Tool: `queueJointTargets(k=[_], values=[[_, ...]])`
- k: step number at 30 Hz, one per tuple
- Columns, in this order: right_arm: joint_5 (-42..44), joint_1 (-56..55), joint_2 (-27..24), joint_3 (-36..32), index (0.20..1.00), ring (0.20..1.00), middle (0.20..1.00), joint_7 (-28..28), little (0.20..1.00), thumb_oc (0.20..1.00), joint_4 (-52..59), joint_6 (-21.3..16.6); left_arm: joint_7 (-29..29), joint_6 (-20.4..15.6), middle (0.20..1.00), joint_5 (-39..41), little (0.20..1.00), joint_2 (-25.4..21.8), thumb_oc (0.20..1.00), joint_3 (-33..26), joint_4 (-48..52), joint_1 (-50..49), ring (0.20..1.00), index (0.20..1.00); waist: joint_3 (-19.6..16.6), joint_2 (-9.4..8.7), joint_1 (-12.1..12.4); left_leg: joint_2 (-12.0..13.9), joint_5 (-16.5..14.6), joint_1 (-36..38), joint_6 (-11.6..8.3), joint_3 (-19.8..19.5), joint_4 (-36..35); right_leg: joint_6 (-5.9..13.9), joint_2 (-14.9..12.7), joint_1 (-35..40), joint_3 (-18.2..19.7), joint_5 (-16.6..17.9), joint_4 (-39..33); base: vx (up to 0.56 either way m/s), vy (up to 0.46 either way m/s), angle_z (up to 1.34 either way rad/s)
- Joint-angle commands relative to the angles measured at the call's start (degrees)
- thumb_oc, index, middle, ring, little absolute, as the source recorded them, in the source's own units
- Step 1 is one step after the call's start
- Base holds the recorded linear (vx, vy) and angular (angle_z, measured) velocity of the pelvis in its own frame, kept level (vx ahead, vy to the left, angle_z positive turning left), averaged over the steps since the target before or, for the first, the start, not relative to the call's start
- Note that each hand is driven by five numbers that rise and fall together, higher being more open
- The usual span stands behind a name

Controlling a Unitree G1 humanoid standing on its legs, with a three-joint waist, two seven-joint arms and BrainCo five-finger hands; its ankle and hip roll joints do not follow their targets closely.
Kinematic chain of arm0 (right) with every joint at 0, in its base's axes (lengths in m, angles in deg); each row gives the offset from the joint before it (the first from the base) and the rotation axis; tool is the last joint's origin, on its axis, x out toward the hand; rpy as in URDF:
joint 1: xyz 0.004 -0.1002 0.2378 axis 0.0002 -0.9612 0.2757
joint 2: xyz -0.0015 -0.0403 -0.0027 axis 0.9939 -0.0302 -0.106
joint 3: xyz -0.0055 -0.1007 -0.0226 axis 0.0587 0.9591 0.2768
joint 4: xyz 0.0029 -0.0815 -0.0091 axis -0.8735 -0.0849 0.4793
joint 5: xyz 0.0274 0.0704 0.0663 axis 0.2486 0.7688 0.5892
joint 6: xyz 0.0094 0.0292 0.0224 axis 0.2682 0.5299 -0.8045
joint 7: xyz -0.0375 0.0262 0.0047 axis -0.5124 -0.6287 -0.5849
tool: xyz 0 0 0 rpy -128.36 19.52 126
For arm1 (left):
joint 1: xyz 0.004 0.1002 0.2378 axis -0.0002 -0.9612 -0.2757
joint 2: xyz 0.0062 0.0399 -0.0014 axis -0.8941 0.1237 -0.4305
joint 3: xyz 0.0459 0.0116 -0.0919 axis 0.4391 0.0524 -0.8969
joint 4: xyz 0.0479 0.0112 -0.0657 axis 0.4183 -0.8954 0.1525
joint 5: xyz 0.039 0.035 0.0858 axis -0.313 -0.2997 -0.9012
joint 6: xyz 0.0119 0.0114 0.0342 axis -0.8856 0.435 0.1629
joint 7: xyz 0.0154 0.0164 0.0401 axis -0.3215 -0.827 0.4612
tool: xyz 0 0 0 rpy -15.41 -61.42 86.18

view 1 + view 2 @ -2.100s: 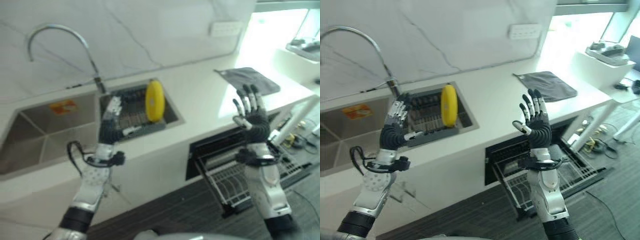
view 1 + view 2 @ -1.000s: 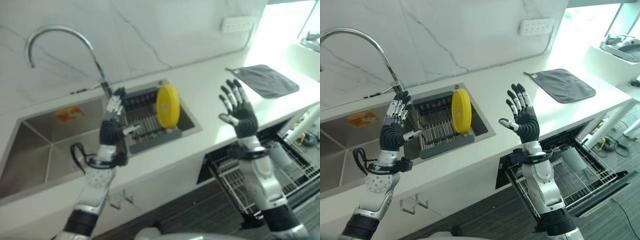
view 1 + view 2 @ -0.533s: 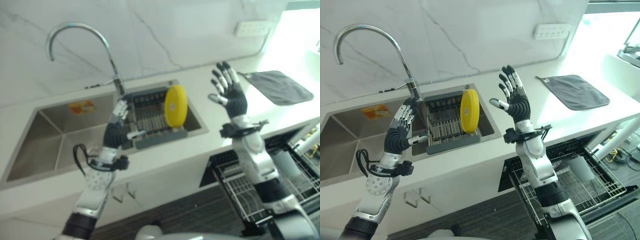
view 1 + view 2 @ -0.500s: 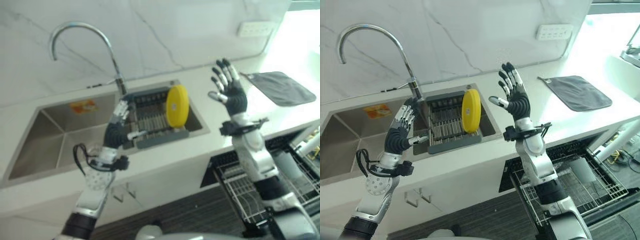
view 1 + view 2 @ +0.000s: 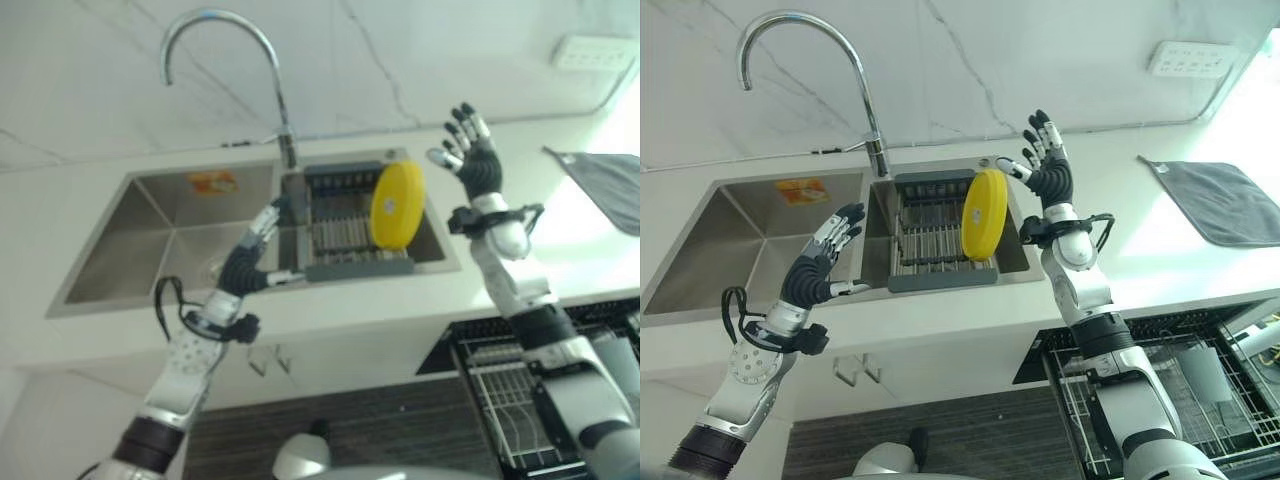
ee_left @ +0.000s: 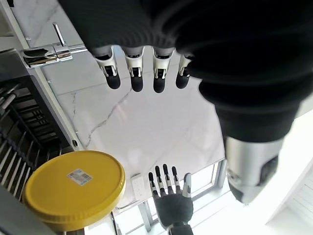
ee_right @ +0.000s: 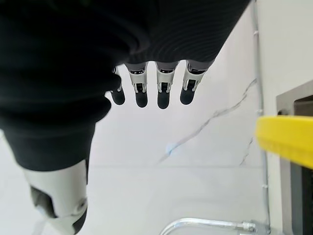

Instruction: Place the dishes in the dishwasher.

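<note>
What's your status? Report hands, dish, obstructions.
Left hand and right hand open, empty, raised. Yellow plate on edge in sink rack, untouched. Nothing between right hand and plate.

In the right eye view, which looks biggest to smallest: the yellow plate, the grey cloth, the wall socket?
1. Grey cloth, though the picture's edge cuts it off.
2. Yellow plate, standing on edge in the sink rack.
3. Wall socket.
</note>
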Motion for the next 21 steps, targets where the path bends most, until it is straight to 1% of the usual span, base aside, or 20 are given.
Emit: queueJointTargets(k=[1,6,12,21], values=[[2.79,4.79,-3.10,-0.17,1.000,1.000,1.000,-1.36,1.000,1.000,0.69,-4.17,-0.55,-2.71,1.000,2.91,1.000,-1.93,1.000,1.09,1.73,3.41,1.000,1.000,-1.78,1.73,1.10,1.01,-6.82,3.13,-0.38,1.73,0.93,-3.79,0.85,-4.20,0.75,-3.02,7.42,0.03,0.017,0.03],[3.45,5.29,-3.41,-0.77,1.000,1.000,1.000,-2.59,1.000,1.000,-2.33,-5.10,-1.41,-3.23,1.000,3.69,1.000,-2.65,1.000,1.18,1.30,3.34,1.000,1.000,-1.34,2.36,1.50,0.78,-6.48,2.82,-0.25,1.15,0.61,-3.66,0.41,-4.45,0.19,-3.23,8.07,0.02,0.017,0.14],[5.00,5.30,-3.74,-1.07,1.000,1.000,1.000,-2.08,1.000,1.000,-5.26,-4.73,-2.09,-3.48,1.000,4.39,1.000,-3.20,1.000,1.43,1.34,3.54,1.000,1.000,-0.74,2.93,1.72,0.63,-6.19,2.11,-0.14,0.72,0.54,-3.48,-0.19,-5.12,-0.13,-3.28,8.84,0.00,0.002,0.01],[5.20,4.77,-2.16,0.45,1.000,1.000,1.000,-1.60,1.000,1.000,-7.19,-3.79,-1.40,-3.82,1.000,4.18,1.000,-2.87,1.000,2.52,1.30,4.48,1.000,1.000,0.52,3.82,1.38,0.62,-5.64,1.05,-0.10,1.29,0.61,-3.35,-1.12,-6.38,-0.32,-3.09,9.66,-0.02,0.008,0.01]])
